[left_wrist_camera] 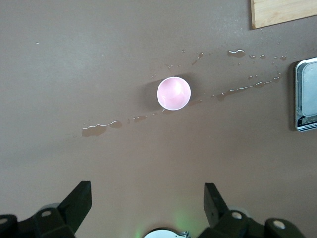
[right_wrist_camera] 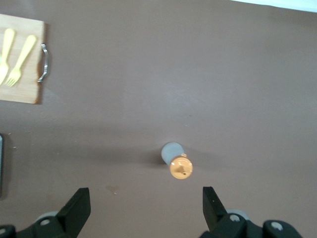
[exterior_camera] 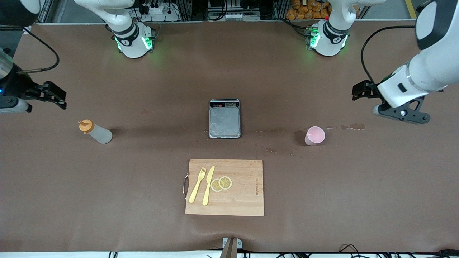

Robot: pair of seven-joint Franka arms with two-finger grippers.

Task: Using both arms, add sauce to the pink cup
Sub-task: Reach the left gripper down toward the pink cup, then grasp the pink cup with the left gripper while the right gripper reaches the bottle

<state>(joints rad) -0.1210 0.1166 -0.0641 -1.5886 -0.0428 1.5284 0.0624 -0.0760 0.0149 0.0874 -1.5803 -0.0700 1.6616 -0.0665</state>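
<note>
Your left gripper (left_wrist_camera: 146,206) hangs wide open over the worktop (exterior_camera: 322,186) near the upright pink cup (exterior_camera: 315,135); your right gripper (right_wrist_camera: 145,208) (also open, empty) hangs above the sauce bottle (exterior_camera: 96,132)

Brown table (exterior_camera: 322,200), cluttered racks (exterior_camera: 233,9)

Brown table (exterior_camera: 143,186) carries sauce bottle (exterior_camera: 96,132), scale (exterior_camera: 225,119), pink cup (exterior_camera: 315,136), cutting board (exterior_camera: 244,200)
</note>
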